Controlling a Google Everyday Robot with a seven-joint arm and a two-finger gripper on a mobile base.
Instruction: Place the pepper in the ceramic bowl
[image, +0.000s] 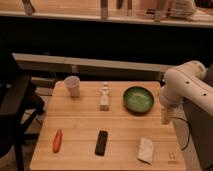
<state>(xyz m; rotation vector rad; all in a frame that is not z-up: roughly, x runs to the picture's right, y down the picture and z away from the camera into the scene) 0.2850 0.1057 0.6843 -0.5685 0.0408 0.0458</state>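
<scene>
The pepper (58, 140) lies on the surface (80, 120), well apart from the fingers (166, 115) and beyond the remote (102, 142) from them. The fingers hang just beside the ceramic bowl (138, 99); I cannot tell their spread. Best approach from above, closing across the pepper's narrow width.
</scene>
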